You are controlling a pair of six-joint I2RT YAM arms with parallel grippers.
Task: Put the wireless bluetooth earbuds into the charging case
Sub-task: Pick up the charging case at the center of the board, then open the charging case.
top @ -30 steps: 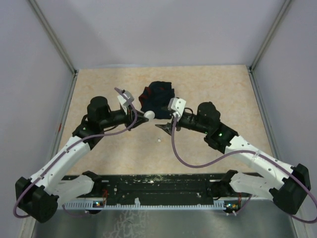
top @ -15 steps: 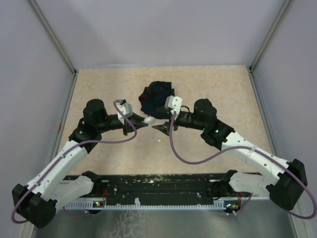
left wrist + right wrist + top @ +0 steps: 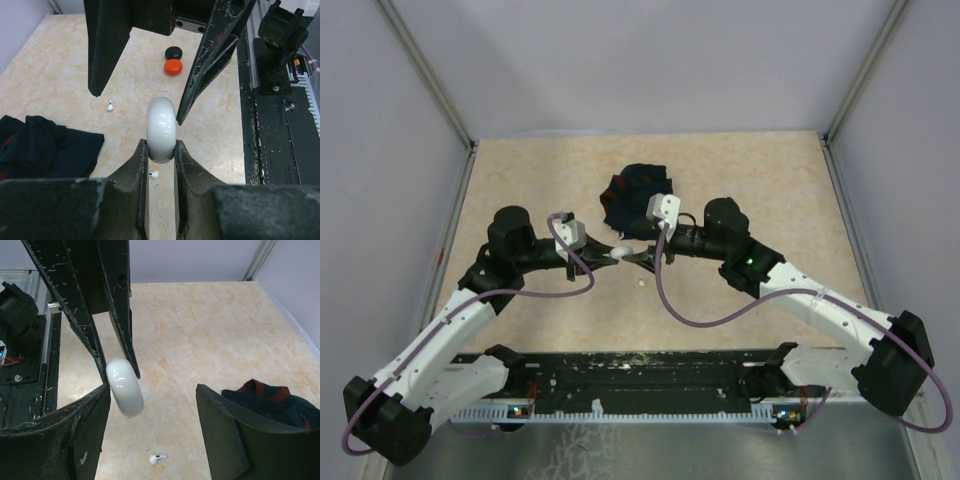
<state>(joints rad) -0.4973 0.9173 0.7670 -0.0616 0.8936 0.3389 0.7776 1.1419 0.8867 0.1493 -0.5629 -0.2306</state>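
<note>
**Clerk:** First entry, counting outward from the case?
**Checker:** Earbud (image 3: pixel 153 174): white, stemmed. It lies on the worktop (image 3: pixel 60 65) just below the case, not in it.

**Clerk:** The case itself?
**Checker:** Case (image 3: pixel 161 130): white, rounded, held edge-on above the worktop. Left jaws clamped on it, one finger on each side.

**Clerk:** Beside the case?
**Checker:** Cloth (image 3: pixel 45 145): dark navy with red trim, crumpled. It sits on the worktop, on the side of the case away from the arm bases, apart from the case.

**Clerk:** Next past the case?
**Checker:** Second earbud (image 3: pixel 110 105): white, on the worktop beyond the case, toward its cloth side. It is outside the case too.

**Clerk:** Above that?
**Checker:** Right jaws: apart, facing the case from the opposite side. The case sits between the two fingers, close against one. Whether that finger touches the case cannot be told.

**Clerk:** Farthest from the case?
**Checker:** Red disc (image 3: pixel 173 66) and black disc (image 3: pixel 174 52): flat on the worktop, just beside each other, well beyond the case.
</note>
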